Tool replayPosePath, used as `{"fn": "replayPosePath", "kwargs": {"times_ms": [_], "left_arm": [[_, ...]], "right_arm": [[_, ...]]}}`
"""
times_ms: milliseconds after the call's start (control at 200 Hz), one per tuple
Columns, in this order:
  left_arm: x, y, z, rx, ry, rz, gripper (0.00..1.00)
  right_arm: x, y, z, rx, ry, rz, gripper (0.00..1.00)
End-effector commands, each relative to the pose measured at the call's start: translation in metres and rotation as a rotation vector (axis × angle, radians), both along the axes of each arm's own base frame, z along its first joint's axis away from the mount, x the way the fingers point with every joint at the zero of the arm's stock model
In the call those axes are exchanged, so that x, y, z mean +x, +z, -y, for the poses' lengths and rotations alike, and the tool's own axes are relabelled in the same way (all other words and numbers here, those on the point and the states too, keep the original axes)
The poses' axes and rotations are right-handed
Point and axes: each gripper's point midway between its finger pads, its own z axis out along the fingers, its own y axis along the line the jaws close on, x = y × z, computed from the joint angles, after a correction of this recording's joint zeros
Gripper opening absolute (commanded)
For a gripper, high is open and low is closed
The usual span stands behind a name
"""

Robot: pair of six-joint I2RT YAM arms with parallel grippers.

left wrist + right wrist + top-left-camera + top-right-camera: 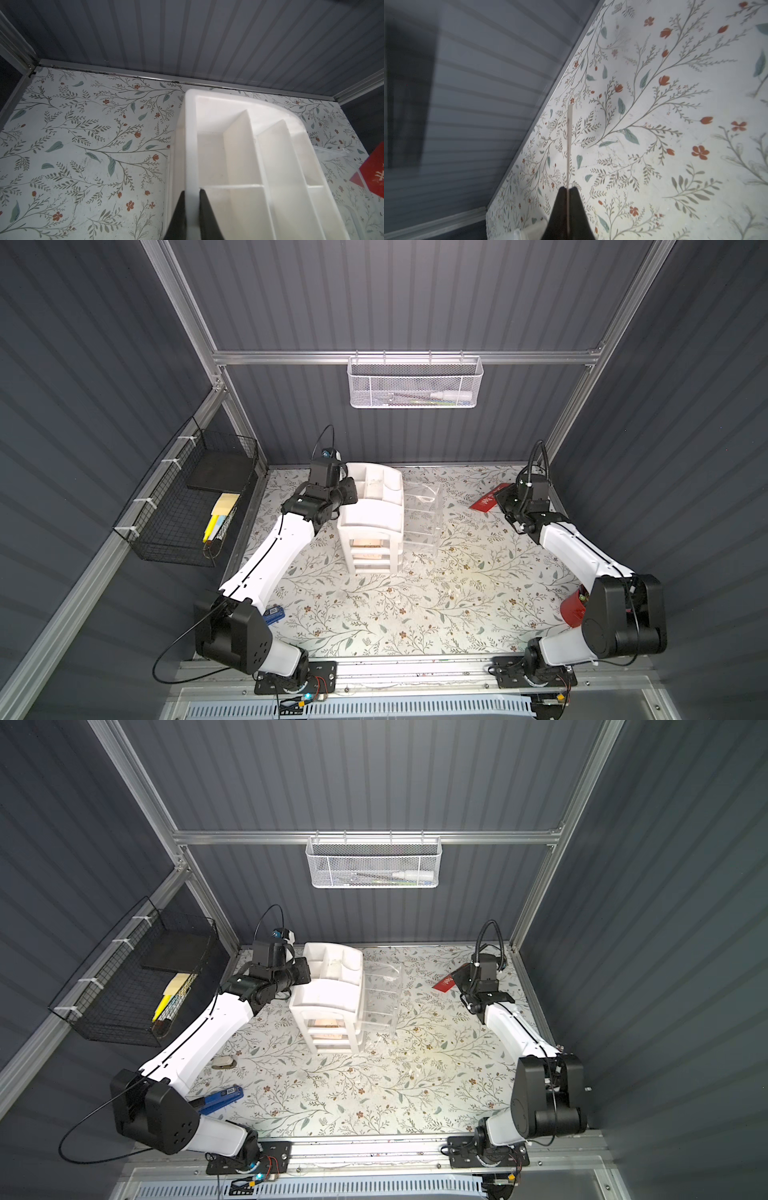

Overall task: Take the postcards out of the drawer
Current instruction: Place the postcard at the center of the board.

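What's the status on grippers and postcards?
Left gripper shut on rim of white plastic organizer. Right gripper shut on red rectangular postcard. Nothing blocking.

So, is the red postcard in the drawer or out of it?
Out. The right fingers pinch the red postcard over the table, apart from the white drawer unit.

From its base at 7 o'clock the left arm (270,556) reaches toward 11, wrist turned toward 3, and the left gripper (192,190) is nipped tight on the white organiser (190,145) at its rim. The right arm (577,547) stretches from 5 o'clock toward 2, its right gripper (568,188) clamped on the red postcard (484,502).
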Motion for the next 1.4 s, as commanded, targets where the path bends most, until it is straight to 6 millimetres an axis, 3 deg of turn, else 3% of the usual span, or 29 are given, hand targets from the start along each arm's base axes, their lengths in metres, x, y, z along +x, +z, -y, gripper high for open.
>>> {"fn": "replayPosePath", "kwargs": {"times_ms": [0,295,695,1116,1396], "left_arm": [[-0.016,-0.081,0.006,0.131,-0.096,-0.208,0.00],[-0.011,-0.090,0.013,0.130,-0.123,-0.228,0.00],[-0.012,-0.091,0.011,0.138,-0.117,-0.231,0.00],[-0.014,-0.090,0.009,0.142,-0.113,-0.230,0.00],[-0.015,-0.090,0.009,0.144,-0.116,-0.231,0.00]], "right_arm": [[0.013,-0.016,0.024,0.004,-0.134,0.017,0.00],[0.045,-0.064,0.038,0.053,-0.173,-0.033,0.00],[0.072,-0.101,0.053,0.074,-0.235,-0.032,0.00],[0.076,-0.122,0.070,0.098,-0.365,-0.064,0.02],[0.075,-0.143,0.070,0.181,-0.434,-0.092,0.06]]}}
